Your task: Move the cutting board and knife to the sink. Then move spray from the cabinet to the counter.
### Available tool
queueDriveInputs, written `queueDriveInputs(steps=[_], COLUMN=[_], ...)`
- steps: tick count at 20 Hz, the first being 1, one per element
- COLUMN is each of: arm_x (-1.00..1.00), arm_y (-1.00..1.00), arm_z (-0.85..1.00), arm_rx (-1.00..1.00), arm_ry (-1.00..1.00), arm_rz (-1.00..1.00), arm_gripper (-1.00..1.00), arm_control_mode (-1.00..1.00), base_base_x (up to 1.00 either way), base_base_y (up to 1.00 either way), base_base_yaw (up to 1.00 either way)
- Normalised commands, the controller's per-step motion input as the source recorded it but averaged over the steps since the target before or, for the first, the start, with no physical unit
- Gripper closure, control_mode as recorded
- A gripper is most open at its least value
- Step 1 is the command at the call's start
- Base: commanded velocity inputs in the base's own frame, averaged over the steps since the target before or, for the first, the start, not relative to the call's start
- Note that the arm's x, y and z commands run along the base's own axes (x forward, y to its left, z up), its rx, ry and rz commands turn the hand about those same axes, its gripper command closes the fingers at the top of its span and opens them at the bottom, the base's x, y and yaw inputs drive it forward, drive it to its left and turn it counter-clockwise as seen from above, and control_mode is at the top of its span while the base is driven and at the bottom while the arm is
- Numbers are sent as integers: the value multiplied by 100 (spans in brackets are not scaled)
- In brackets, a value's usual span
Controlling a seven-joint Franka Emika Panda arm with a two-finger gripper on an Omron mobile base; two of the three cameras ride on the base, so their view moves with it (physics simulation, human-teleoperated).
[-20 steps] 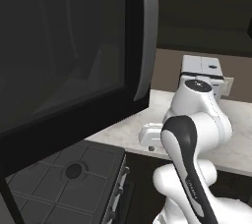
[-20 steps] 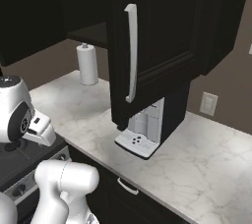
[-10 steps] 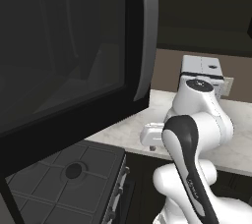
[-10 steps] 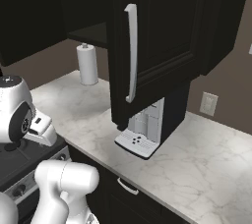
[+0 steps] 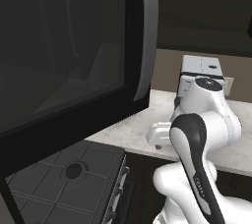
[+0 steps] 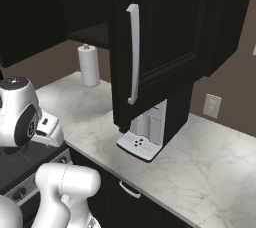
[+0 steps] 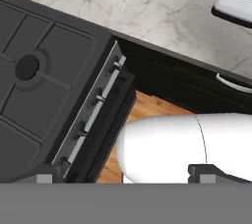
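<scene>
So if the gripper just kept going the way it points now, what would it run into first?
The gripper, jaws open, points down past the robot's own white body toward the wooden floor between the stove front and the dark cabinets. Probably the floor first, though depth is unclear.

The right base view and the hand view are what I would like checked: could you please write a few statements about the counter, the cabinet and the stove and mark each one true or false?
1. A paper towel roll stands upright on the counter. True.
2. The coffee machine sits on the stove. False: it sits on the counter, under the open cabinet door.
3. The cabinet door has a long pale vertical handle. True.
4. The pincer is shut on a green bottle. False: its tips stand wide apart with nothing between them.
5. The counter is dark wood. False: it is pale marble-patterned.
6. A wall socket sits on the wall above the counter. True.
</scene>
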Motion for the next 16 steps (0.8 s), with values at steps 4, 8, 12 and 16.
queueDriveInputs(steps=[4, 8, 12, 16], arm_x=[1, 6, 5, 7], arm_y=[-22, -13, -16, -18], arm_z=[0, 1, 2, 0], arm_rx=[0, 0, 0, 0], arm_ry=[-17, -23, -23, -23], arm_rz=[22, 22, 18, 16], arm_gripper=[-100, -100, -100, -100], arm_control_mode=[-100, -100, -100, -100], base_base_x=[0, 0, 0, 0], base_base_y=[0, 0, 0, 0], base_base_yaw=[0, 0, 0, 0])
